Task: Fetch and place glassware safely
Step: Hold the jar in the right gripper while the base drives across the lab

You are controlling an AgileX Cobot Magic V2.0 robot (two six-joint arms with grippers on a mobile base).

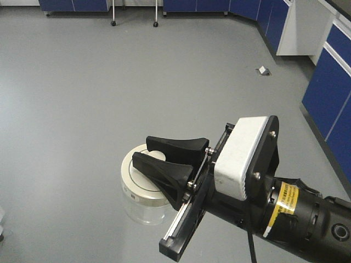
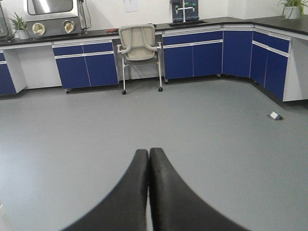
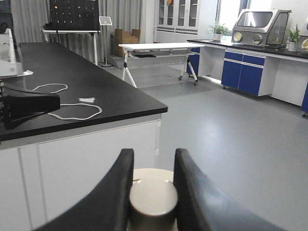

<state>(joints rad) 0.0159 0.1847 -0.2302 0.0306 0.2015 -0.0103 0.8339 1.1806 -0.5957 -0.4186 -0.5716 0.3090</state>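
Between your right gripper's (image 3: 153,156) two fingers sits the one knob (image 3: 153,199) of the cream lid (image 1: 131,176), clamped from both sides. The single glass jar (image 1: 143,207) hangs beneath it over grey floor (image 1: 82,82). Your left gripper (image 2: 148,153) is clenched on nothing, its two fingers touching; one chair (image 2: 139,45) stands beyond.

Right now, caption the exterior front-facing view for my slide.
Right gripper grips a lidded glass jar by its knob above grey floor.

Clear glass jar (image 1: 143,211), matt black plastic right claw (image 1: 141,149)
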